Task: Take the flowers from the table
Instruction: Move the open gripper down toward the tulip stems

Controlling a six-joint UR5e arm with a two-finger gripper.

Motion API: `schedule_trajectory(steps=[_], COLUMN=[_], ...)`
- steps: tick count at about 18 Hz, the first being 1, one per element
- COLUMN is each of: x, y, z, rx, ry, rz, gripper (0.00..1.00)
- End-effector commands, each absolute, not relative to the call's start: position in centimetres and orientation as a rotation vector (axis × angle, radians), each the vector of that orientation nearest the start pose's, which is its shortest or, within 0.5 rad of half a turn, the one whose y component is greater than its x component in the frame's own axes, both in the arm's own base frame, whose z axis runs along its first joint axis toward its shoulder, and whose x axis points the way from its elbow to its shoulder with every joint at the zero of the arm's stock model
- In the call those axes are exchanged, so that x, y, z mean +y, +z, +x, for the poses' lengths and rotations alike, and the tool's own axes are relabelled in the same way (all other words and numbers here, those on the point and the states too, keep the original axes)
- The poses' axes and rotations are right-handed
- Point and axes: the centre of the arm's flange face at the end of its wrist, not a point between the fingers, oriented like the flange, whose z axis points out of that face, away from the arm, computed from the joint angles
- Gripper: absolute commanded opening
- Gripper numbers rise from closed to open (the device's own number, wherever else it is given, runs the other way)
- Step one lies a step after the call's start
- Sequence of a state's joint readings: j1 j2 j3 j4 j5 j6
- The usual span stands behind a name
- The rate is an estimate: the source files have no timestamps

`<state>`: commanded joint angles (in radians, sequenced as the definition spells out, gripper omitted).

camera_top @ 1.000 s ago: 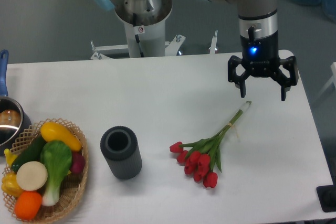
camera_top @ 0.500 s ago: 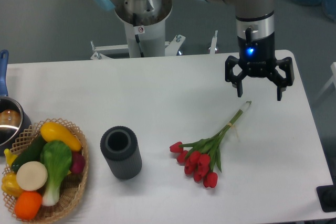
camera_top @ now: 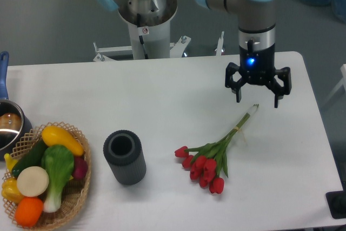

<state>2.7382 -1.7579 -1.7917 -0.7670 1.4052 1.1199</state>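
The flowers [camera_top: 212, 158], a bunch of red tulips with green leaves and long pale stems, lie flat on the white table [camera_top: 162, 101], heads toward the front and stem ends pointing back-right. My gripper [camera_top: 257, 101] hangs open high above the table near the stem tips, its fingers spread wide and holding nothing. A blue light glows on its body.
A dark grey ribbed cylinder cup [camera_top: 124, 157] stands left of the flowers. A wicker basket [camera_top: 75, 198] of toy vegetables sits at the front left. A pot [camera_top: 8, 125] is at the left edge. The arm's base pedestal [camera_top: 147, 22] rises behind the table.
The gripper has come down a little and shifted slightly left, staying open. The flowers have not moved.
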Motion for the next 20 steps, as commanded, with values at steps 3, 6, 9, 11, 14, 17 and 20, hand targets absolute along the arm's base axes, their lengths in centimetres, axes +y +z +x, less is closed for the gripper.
schedule_trajectory(steps=[3, 6, 9, 11, 14, 17, 20], x=[36.5, 36.4, 36.4, 36.4, 36.2, 35.7, 36.1], y=[34.9, 33.4, 31.6, 30.7, 28.7, 26.4, 23.7], z=[-46.4, -46.4, -46.6, -46.3, -46.6, -46.9, -46.6], rx=[-0.016, -0.015, -0.021, -0.014, 0.093, 0.266, 0.31], ry=[0.344, 0.3, 0.261, 0.236, 0.225, 0.193, 0.129], rz=[-2.801, -2.806, -2.828, -2.841, -2.895, -2.917, -2.93], gripper=[1.0, 1.0, 1.0, 1.0, 1.0, 1.0, 1.0])
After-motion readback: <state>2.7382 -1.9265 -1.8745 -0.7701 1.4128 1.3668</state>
